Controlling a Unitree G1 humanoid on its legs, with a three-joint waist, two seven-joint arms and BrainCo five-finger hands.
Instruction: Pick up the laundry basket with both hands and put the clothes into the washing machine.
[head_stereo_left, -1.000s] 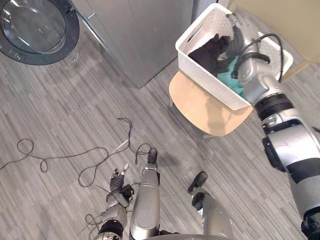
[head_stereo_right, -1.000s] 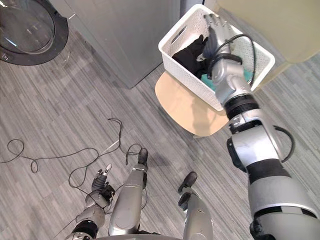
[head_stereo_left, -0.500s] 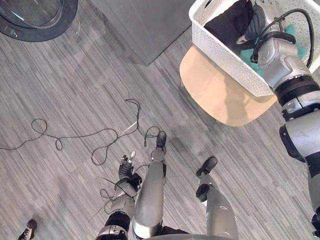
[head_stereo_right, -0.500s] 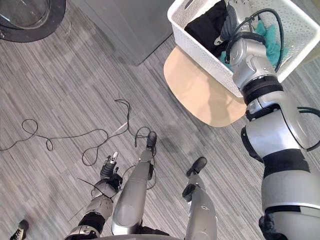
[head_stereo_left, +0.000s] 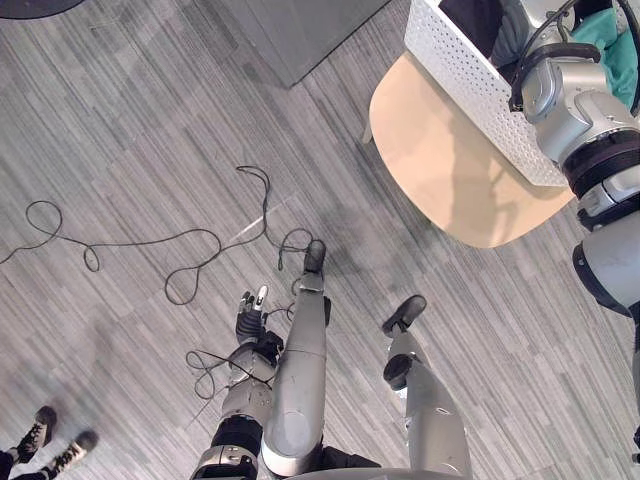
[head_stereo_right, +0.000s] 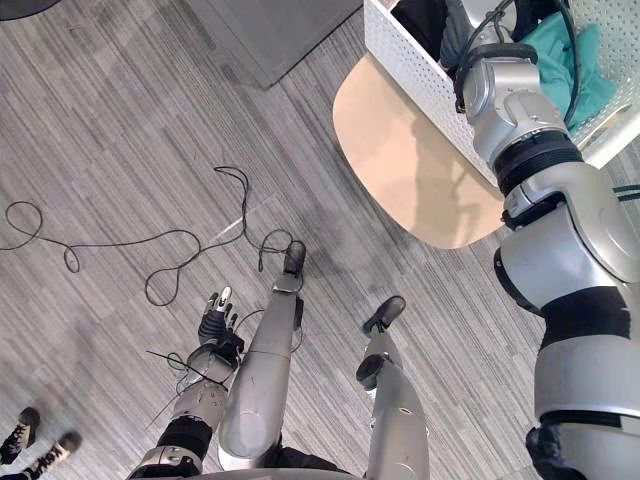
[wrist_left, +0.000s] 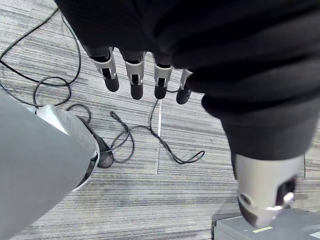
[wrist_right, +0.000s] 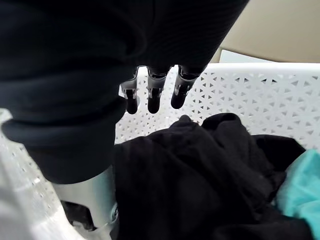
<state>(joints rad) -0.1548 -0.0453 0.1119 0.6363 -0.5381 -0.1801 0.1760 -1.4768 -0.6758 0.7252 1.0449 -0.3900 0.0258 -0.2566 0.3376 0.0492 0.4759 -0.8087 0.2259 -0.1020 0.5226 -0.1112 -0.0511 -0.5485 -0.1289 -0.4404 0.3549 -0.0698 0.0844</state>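
The white perforated laundry basket (head_stereo_left: 470, 80) stands on a round beige stool (head_stereo_left: 450, 180) at the upper right. Black clothes (wrist_right: 200, 175) and a teal garment (head_stereo_right: 565, 60) lie inside it. My right hand (wrist_right: 155, 92) reaches into the basket from above, its fingers straight and hovering just over the black clothes, near the basket's inner wall (wrist_right: 260, 95). It holds nothing. My left hand (head_stereo_left: 250, 315) hangs low by my left side above the floor, fingers (wrist_left: 135, 80) straight and empty.
A grey cabinet side (head_stereo_left: 300, 30) rises at the top centre, to the left of the stool. A person's shoes (head_stereo_left: 45, 445) stand on the wood-look floor at the lower left. Open floor (head_stereo_left: 120, 130) stretches across the left.
The camera has tilted down, so the washer door and basket slid toward the top edge. My right hand stays over the clothes. A person's shoes have come in at lower left.
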